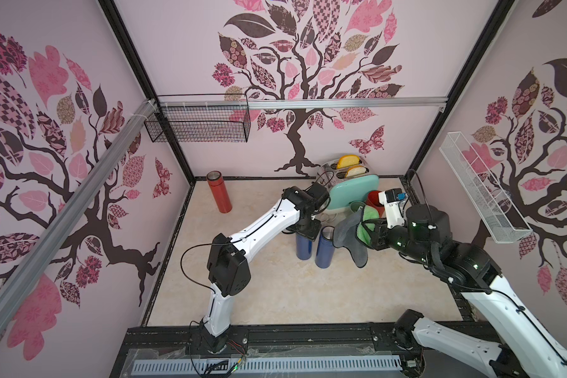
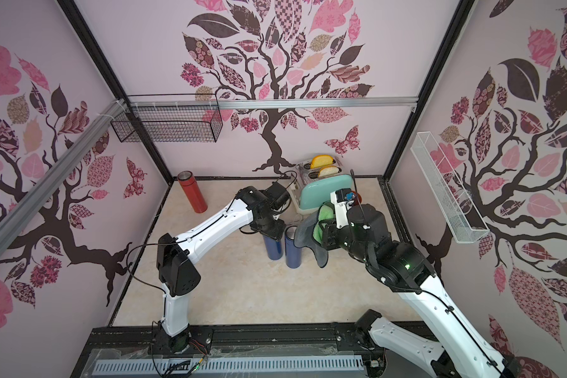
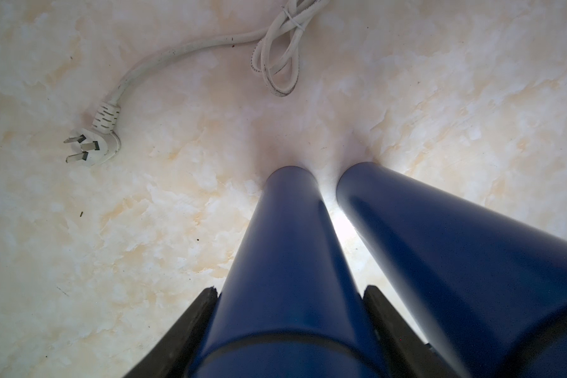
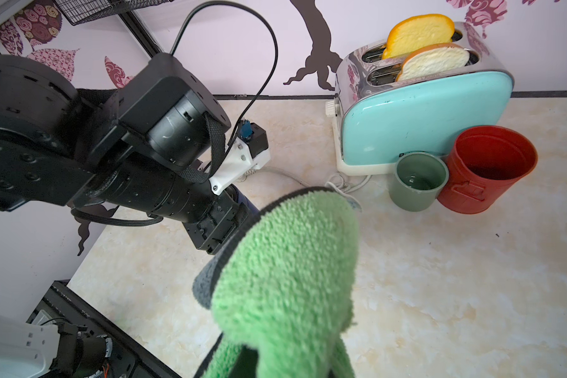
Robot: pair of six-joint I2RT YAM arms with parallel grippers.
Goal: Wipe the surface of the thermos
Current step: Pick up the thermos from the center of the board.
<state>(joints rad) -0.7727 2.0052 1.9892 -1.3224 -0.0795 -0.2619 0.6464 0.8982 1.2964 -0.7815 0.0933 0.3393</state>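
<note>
Since a tall, narrow bottle would tip or slide under a rubbing cloth, the left tool (image 3: pixel 290 289) sits over the top of the blue thermos (image 3: pixel 285 248). Its fingers (image 3: pixel 193 327) are pressed against opposite sides near the upper end, apparently to steady it. The thermos stands upright on the table (image 1: pixel 275 294) directly beneath this tool. A second thermos (image 3: pixel 439 261) stands just outside one finger, with a narrow gap between the two bottles. The right tool (image 1: pixel 365 230) is pinched together on a green-and-grey cloth (image 4: pixel 285 278), which drapes ahead of its fingers so that the soft face leads. The cloth hangs just beside the second thermos's top, and whether it touches cannot be told. Wiping looks not yet begun. The neighbouring bottle stands between the cloth and the held thermos, so it may get in the way.
</note>
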